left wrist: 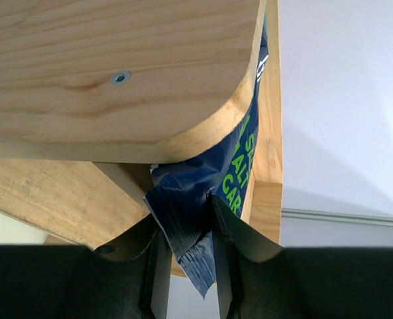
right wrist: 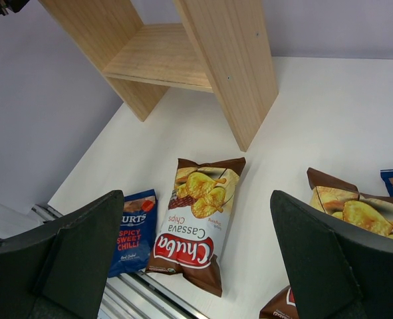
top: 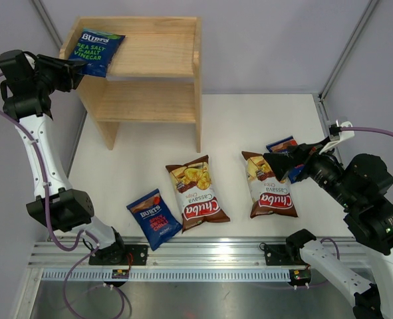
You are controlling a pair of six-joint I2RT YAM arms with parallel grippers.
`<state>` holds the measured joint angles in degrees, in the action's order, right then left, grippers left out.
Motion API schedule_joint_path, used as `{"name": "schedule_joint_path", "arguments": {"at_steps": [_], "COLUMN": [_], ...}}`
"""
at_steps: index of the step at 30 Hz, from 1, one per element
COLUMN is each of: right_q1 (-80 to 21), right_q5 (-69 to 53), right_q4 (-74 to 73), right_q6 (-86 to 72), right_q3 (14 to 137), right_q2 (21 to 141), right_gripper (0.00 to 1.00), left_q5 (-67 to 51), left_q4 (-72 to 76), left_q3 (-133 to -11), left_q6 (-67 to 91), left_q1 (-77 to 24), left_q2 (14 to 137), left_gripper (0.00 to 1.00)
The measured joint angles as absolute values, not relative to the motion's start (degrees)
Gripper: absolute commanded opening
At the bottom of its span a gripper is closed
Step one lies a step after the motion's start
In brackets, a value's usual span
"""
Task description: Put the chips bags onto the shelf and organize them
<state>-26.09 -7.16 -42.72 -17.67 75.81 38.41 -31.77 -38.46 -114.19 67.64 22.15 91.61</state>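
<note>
My left gripper (left wrist: pixel 188 262) pinches the Burts bag (left wrist: pixel 193 193) by its seam (right gripper (top: pixel 279 165) wide, empty), so I ease it squarely onto the shelf (top: pixel 159 56).

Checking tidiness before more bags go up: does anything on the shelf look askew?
The blue sea-salt bag sits tilted at the top-left corner of the shelf. One end overhangs the edge, its seal crumpled where the left gripper pinches it.

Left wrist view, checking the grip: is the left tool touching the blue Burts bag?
Touching. The left wrist view shows the left tool pinching the crumpled end of the blue Burts bag.
</note>
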Motion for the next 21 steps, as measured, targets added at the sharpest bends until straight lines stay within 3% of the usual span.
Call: {"name": "schedule_joint_path", "arguments": {"at_steps": [3, 21], "right_q1": [-26.09, -26.09], "right_q5": [-7.16, -7.16], "right_q4": [-42.7, -42.7], "right_q6": [-17.67, -17.69], "right_q3": [75.75, 75.29], "right_q2": [38.41, 38.15], "right_gripper": [0.99, 1.0], "left_q5": [-32.08, -31.86], "left_q4": [-37.28, -32.23], "left_q3": [-113.36, -110.5], "left_q6": [68.66, 74.02], "left_q1": [22.31, 21.1], "left_q2": [91.48, 91.2], "left_gripper": [0.34, 0.33]}}
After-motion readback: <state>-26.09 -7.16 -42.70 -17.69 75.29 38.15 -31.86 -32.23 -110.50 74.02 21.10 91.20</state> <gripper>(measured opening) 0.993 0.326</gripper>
